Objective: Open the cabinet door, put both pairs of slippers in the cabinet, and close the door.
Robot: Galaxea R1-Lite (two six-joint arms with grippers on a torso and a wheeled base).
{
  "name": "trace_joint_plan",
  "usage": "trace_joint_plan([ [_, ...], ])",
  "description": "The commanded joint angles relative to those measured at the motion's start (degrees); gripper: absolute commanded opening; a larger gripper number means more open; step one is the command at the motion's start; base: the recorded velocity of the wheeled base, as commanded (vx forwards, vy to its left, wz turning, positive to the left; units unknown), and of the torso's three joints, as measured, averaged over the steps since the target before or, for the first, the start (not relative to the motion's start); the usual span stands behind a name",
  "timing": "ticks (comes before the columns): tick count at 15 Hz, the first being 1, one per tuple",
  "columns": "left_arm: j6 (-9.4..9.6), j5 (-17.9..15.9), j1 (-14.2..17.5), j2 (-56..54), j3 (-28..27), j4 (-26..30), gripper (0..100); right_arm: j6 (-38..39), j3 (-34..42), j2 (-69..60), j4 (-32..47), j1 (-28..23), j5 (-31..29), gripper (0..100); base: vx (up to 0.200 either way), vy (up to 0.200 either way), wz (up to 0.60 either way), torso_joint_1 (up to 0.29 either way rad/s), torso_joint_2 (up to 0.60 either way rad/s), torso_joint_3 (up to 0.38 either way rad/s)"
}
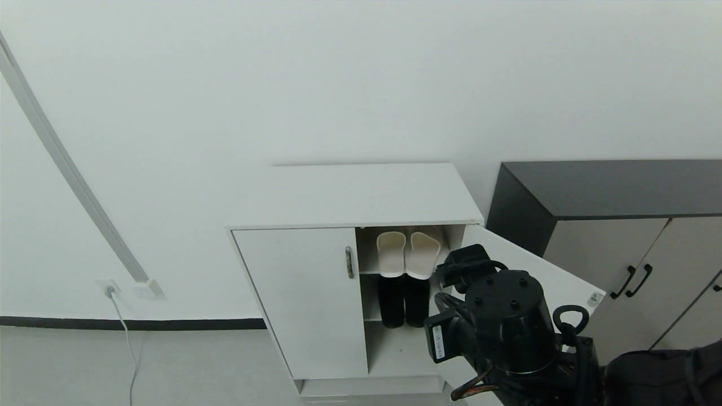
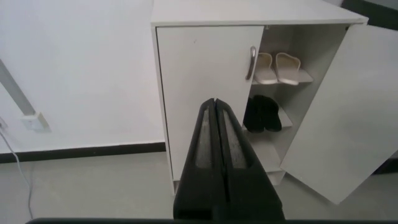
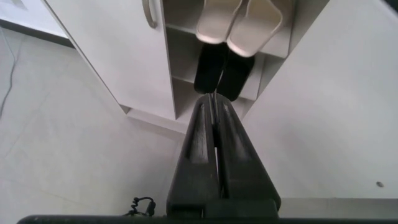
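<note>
Left gripper (image 2: 214, 102) and right gripper (image 3: 213, 96) both closed, empty. White flat-panel cabinet door (image 1: 564, 285) stands open right of centre. Cream slippers (image 1: 407, 254) at upper shelf's front edge, black slippers (image 1: 403, 301) below.

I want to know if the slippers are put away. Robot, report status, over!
Left gripper, right gripper: jaws shut, empty. White slippers on top shelf, black slippers on shelf below. Right door open, not yet closed. Right gripper close before the opening.
</note>
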Motion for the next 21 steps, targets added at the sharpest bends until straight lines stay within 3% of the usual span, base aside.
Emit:
trace_joint_plan([
  [1, -0.04, 0.0, 0.1, 0.1, 0.0, 0.0, 0, 0.0, 0.0, -0.1, 0.0, 0.0, 0.0, 0, 0.000, 0.000, 0.00, 0.256, -0.58, -0.325],
  [16, -0.04, 0.0, 0.1, 0.1, 0.0, 0.0, 0, -0.8, 1.0, -0.1, -0.5, -0.2, 0.0, 0, 0.000, 0.000, 0.00, 0.174, -0.38, -0.204],
  [21, -0.04, 0.0, 0.0, 0.1, 0.0, 0.0, 0, -0.8, 1.1, 0.1, -0.4, -0.2, 0.0, 0, 0.000, 0.000, -0.60, 0.026, -0.05, -0.025],
])
